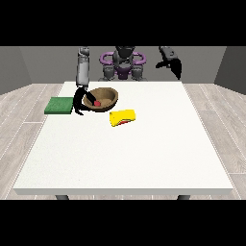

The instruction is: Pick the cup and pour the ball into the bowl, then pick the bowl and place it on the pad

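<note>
- A round brown bowl (102, 98) sits tilted on the white counter (144, 153), a small red ball (96, 103) inside.
- A flat green square pad (59, 105) lies just left of it.
- A yellow cup (123, 117) lies on its side nearby.
- The hand at the view's left (78, 102) is at the bowl's rim; whether its fingers grasp it I cannot tell.
- The hand at the view's right (176, 67) hangs raised, its fingers unclear.

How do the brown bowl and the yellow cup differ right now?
The bowl is brown, round and tilted with its opening toward the camera; the cup is yellow and lies on its side. The bowl holds a red ball. The hand at the view's left is at the bowl; nothing touches the cup. Both are on the white table.
</note>
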{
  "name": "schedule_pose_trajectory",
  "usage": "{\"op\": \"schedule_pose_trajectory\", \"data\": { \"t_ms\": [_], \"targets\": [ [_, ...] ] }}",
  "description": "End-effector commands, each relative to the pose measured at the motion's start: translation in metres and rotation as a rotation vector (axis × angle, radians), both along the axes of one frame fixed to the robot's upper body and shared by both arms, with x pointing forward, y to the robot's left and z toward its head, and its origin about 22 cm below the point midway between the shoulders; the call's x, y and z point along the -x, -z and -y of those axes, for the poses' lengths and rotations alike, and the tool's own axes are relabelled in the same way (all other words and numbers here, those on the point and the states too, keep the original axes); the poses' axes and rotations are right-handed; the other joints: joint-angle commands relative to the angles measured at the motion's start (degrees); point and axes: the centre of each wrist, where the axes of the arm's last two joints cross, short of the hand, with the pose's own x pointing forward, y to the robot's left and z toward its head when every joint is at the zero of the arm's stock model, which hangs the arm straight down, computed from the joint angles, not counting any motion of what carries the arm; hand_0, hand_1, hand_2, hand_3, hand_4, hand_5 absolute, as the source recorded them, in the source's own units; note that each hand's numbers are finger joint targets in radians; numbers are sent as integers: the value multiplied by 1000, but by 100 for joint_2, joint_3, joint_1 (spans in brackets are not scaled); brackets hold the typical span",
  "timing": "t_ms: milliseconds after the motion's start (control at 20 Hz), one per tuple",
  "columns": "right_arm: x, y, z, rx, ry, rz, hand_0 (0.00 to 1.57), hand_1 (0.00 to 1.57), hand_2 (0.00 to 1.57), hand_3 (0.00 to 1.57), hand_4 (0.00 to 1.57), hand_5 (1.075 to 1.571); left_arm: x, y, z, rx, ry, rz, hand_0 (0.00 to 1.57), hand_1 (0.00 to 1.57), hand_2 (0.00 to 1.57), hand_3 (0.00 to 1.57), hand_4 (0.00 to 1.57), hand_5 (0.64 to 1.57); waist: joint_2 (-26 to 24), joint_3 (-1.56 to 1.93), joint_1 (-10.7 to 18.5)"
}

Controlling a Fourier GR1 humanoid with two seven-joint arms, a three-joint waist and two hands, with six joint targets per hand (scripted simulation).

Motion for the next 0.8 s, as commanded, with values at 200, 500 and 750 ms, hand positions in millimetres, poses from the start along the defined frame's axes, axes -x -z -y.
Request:
{"op": "schedule_pose_trajectory", "data": {
  "t_ms": [200, 500, 750],
  "targets": [
    [-28, -28, -12, 5, 59, -348, 1571, 1571, 1571, 973, 823, 1561, 9, 56, -51, 48, -128, -194, 0, 0, 0, 0, 978, 1422, -1042, 209, -680],
    [-61, -78, -33, 20, -41, -434, 1571, 1571, 1571, 785, 816, 1568, 32, 94, -88, 35, -238, -308, 0, 0, 0, 0, 1006, 1407, -1740, 220, -1349],
    [-45, -76, -12, -7, -40, -457, 1571, 1571, 1571, 771, 794, 1570, 40, 92, -108, 55, -249, -311, 0, 0, 0, 0, 1003, 1418, -1648, 224, -1433]
  ]
}}
